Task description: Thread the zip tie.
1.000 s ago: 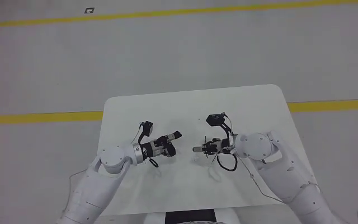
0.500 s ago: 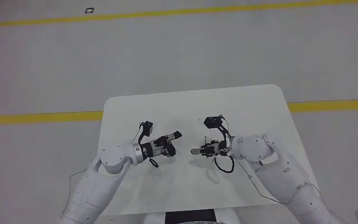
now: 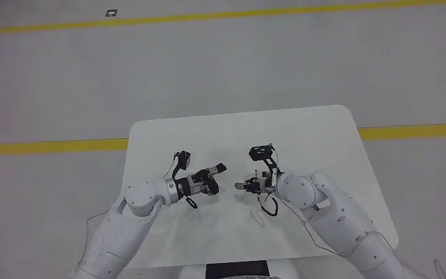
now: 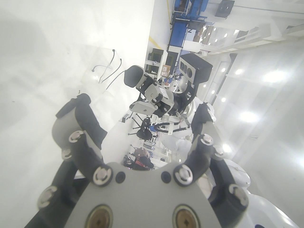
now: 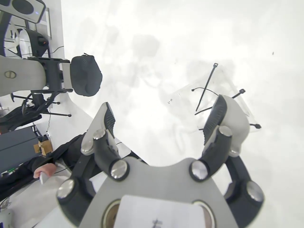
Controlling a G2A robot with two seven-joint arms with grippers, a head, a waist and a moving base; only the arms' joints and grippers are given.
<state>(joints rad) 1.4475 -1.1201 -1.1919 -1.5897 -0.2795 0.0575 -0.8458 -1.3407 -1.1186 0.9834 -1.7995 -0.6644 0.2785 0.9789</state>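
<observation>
Right wrist view is the one I'm flying by right now. Right gripper (image 5: 163, 110) is spread wide with nothing in it. The zip ties (image 5: 206, 87) are lying in a loose crossed pile on a clear sheet (image 5: 185, 96) on the table (image 5: 190, 24). They sit just ahead of one fingertip and off to that side, not between the fingers. Left gripper (image 4: 141, 106) is wide and empty too, facing the right one, with the ties farther out from it.

My worry is the overlap: closing down could grab two at once, or pinch the sheet and drag the whole lot. They're also thin and flat, so the grip might just skate over them. And a grab mid-strap would leave the tail flopping when it's time to thread.
</observation>
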